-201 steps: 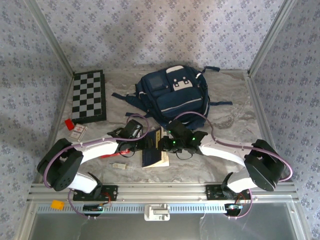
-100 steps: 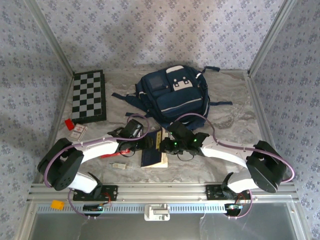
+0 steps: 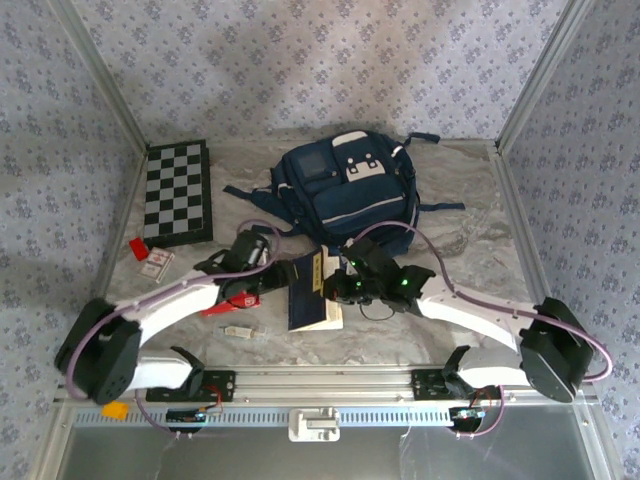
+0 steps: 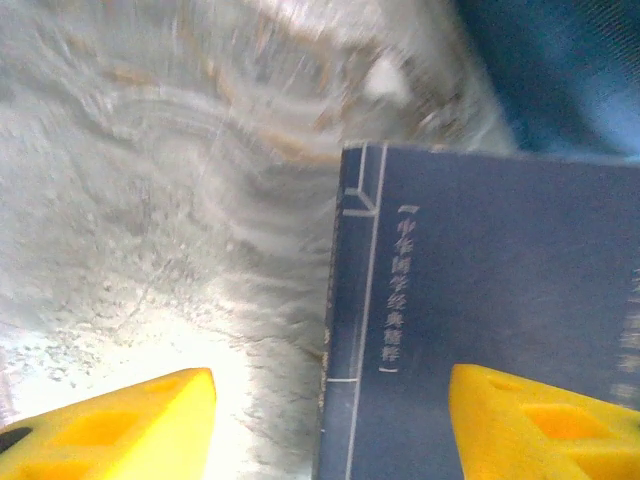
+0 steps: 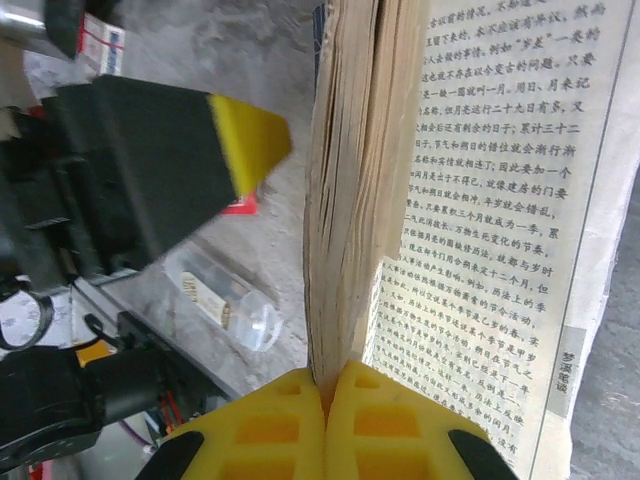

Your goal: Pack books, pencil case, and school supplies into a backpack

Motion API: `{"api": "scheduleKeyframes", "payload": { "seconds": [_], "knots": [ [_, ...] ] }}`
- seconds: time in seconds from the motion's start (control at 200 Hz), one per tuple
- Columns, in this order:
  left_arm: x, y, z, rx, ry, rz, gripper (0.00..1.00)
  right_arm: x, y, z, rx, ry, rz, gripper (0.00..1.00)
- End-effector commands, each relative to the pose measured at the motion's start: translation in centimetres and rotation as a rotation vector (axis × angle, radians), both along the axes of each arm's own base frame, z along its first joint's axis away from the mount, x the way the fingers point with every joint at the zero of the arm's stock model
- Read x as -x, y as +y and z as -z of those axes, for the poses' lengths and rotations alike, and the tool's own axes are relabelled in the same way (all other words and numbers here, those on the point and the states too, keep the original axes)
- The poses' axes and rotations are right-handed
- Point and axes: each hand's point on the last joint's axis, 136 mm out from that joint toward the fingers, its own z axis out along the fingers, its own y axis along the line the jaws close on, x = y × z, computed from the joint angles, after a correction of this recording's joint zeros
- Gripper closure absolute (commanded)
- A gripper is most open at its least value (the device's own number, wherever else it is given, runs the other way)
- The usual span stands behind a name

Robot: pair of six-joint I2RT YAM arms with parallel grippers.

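A dark blue book (image 3: 304, 292) with a yellow title strip lies in front of the navy backpack (image 3: 345, 190). My right gripper (image 5: 327, 385) is shut on a wad of its pages (image 5: 350, 200), lifting that edge; a printed page (image 5: 490, 220) falls open to the right. My left gripper (image 4: 330, 420) is open over the book's cover (image 4: 480, 290), one finger above the cover and the other above the table. The red pencil case (image 3: 236, 299) lies partly under the left arm. A small translucent stick (image 3: 238, 331) lies near the front, also seen as a clear tube (image 5: 225, 305).
A black-and-white chequered board (image 3: 178, 192) lies at the back left, with a tiny red block (image 3: 136, 246) and a white card (image 3: 157, 263) in front of it. The backpack's dark straps (image 3: 250, 195) trail to its left. Walls close in the marble table (image 3: 460, 220).
The right gripper has shut on the book's pages and raised that edge. The left arm has swung out, its gripper moving a little toward the backpack and opening wider.
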Motion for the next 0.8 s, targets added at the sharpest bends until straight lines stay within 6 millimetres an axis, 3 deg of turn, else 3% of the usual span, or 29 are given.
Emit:
{"api": "scheduleKeyframes", "payload": {
  "seconds": [0.0,0.17,0.42,0.595,0.795],
  "knots": [
    [-0.1,0.9,-3.5,0.079,-0.044,0.0,0.35,-0.2,0.3,-4.1,-0.082,-0.076,-0.031,0.97],
    [-0.4,1.5,-8.4,0.25,-0.101,0.024,0.31,-0.9,-0.2,-9.3,-0.176,-0.164,-0.021,0.97],
    [-0.2,-0.4,-14.0,0.449,-0.186,0.111,0.27,-3.0,-0.5,-14.8,-0.327,-0.239,-0.026,0.99],
    [-0.6,-1.4,-15.6,0.548,-0.209,0.121,0.26,-4.7,-0.7,-17.5,-0.42,-0.271,-0.018,1.0],
    [-1.3,-1.9,-15.7,0.574,-0.196,0.116,0.27,-5.6,-0.5,-18.4,-0.494,-0.263,-0.009,1.0]
  ]
}}
